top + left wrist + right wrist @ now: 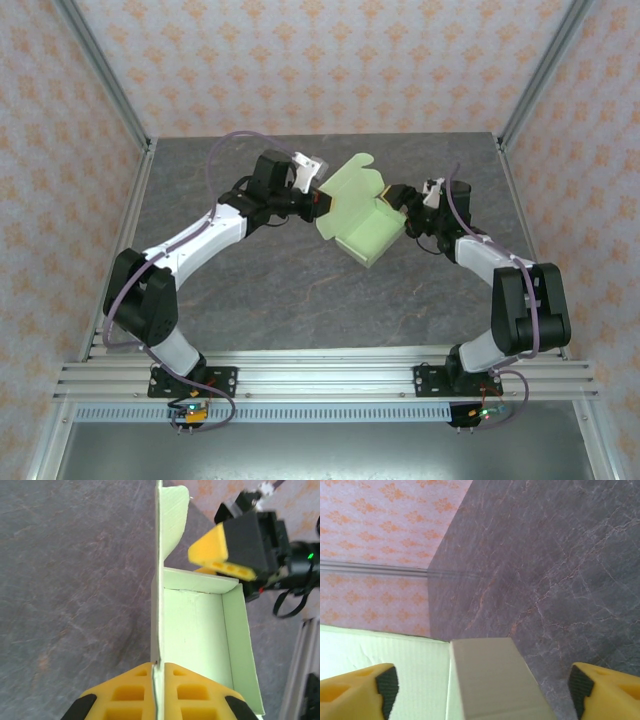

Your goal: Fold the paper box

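There is one paper box (367, 240) and there are two grippers. The box is at the middle of the top view, over the table (250, 290) between both grippers. In the left wrist view its long axis runs from bottom to top of the frame, with the rounded flap (172, 520) at the top. The left gripper (156, 685) pinches the open lid of the box. The right gripper (480, 690) is spread wide around an end wall.

Your table (300, 300): dark grey, veined stone-look top. Over it, one pale-green paper box (365, 235); you cannot tell whether it touches.
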